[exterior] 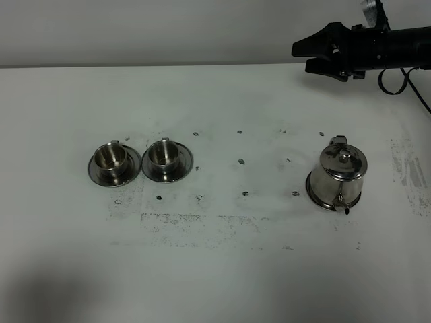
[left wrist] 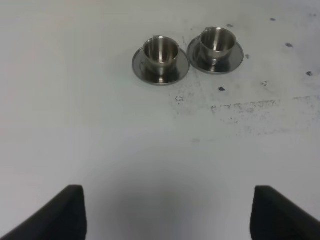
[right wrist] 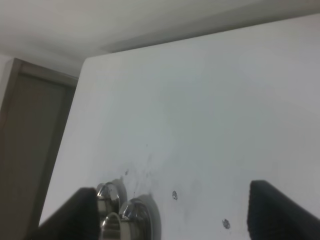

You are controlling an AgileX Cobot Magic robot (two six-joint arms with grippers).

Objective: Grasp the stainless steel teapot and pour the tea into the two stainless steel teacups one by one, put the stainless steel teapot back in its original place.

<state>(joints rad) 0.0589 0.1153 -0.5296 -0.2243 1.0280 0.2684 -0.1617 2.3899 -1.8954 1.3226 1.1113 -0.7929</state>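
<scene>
The stainless steel teapot [exterior: 340, 175] stands upright at the right of the white table, lid on and spout toward the front. No tea shows. The two stainless steel teacups [exterior: 110, 159] [exterior: 162, 155] stand side by side on their saucers at the left. They also show in the left wrist view [left wrist: 161, 50] [left wrist: 217, 40] and at the edge of the right wrist view [right wrist: 111, 192]. My right gripper [exterior: 303, 57] is open and empty, in the air behind the teapot. My left gripper [left wrist: 170, 215] is open and empty, well short of the cups, and out of the exterior view.
The white table [exterior: 222, 269] has dark specks and scuffed patches around its middle. Its far edge [exterior: 168, 65] meets a grey wall. The right wrist view shows the table's end edge [right wrist: 75, 125] beyond the cups.
</scene>
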